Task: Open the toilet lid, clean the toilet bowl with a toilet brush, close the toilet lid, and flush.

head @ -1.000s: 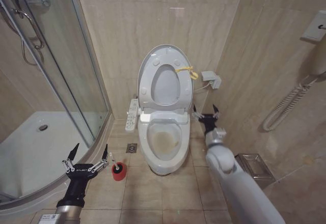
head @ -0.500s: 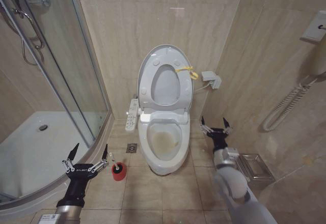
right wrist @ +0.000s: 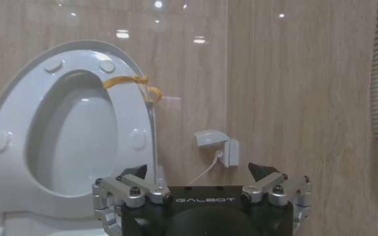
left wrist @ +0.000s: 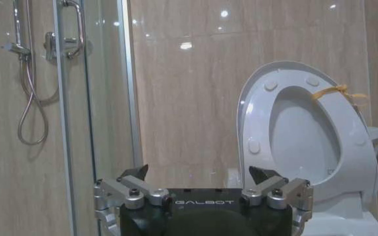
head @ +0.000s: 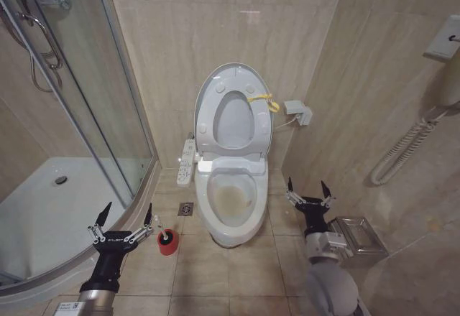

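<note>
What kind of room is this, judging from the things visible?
Most likely a small tiled bathroom: a white toilet with the toilet lid raised, a glass shower enclosure beside it, and the toilet brush on the floor.

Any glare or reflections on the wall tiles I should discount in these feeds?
Head view: a faint pale smear on the wall above the toilet lid. Left wrist view: small bright spots on the glossy tiles, streaks on the shower glass. Right wrist view: several ceiling-light spots above the lid; the yellow strap reads clearly.

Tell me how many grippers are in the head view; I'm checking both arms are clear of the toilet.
2. The left gripper hangs open beside the toilet brush; the right gripper hangs open on the toilet bowl's other side.
</note>
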Robot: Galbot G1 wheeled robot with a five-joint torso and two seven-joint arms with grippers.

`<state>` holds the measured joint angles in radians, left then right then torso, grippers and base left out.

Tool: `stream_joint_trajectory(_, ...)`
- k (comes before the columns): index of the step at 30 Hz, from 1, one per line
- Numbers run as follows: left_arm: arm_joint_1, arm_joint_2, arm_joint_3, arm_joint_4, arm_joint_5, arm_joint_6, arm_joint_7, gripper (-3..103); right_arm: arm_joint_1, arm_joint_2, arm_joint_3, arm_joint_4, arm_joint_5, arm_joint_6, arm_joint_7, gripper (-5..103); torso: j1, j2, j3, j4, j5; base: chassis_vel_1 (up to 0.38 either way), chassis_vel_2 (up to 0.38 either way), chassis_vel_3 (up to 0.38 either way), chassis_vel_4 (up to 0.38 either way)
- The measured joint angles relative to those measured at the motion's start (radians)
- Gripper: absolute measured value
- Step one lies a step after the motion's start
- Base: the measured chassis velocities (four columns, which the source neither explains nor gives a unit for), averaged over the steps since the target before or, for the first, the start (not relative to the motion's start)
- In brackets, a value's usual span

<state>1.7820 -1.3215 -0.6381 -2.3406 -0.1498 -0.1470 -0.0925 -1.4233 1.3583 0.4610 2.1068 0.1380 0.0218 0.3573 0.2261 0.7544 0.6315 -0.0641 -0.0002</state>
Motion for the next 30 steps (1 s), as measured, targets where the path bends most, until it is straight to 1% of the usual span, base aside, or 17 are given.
stream_joint_trajectory(3,0.0,0.0,0.0,0.0,0.0,0.0,0.0,100,-0.02,0.017,0.0,0.015,-0.021,0.0,-0.01,100,0.0,0.0,0.0,0.0,0.0,0.0,0.0,0.0,0.0)
stream_joint_trajectory(6,0.0,0.0,0.0,0.0,0.0,0.0,0.0,100,-0.034,0.032,0.0,0.016,-0.051,0.025,-0.029,100,0.0,0.0,0.0,0.0,0.0,0.0,0.0,0.0,0.0)
stream_joint_trajectory(11,0.0,0.0,0.0,0.0,0.0,0.0,0.0,100,-0.045,0.041,-0.006,0.016,-0.059,0.04,-0.034,100,0.0,0.0,0.0,0.0,0.0001,0.0,0.0,0.0,0.0)
stream_joint_trajectory(14,0.0,0.0,0.0,0.0,0.0,0.0,0.0,100,-0.052,0.048,-0.016,0.012,-0.085,0.045,-0.034,100,0.0,0.0,0.0,0.0001,0.0,0.0,0.0,0.0,0.0)
stream_joint_trajectory(19,0.0,0.0,0.0,0.0,0.0,0.0,0.0,100,-0.057,0.055,-0.035,0.014,-0.085,0.058,-0.023,100,0.0,0.0,0.0,0.0,0.0,0.0,0.0,0.0,0.0)
stream_joint_trajectory(30,0.0,0.0,0.0,0.0,0.0,0.0,0.0,100,-0.046,0.065,-0.049,0.015,-0.068,0.059,-0.019,100,0.0,0.0,0.0,0.0001,0.0001,0.0,0.0,0.0,0.0)
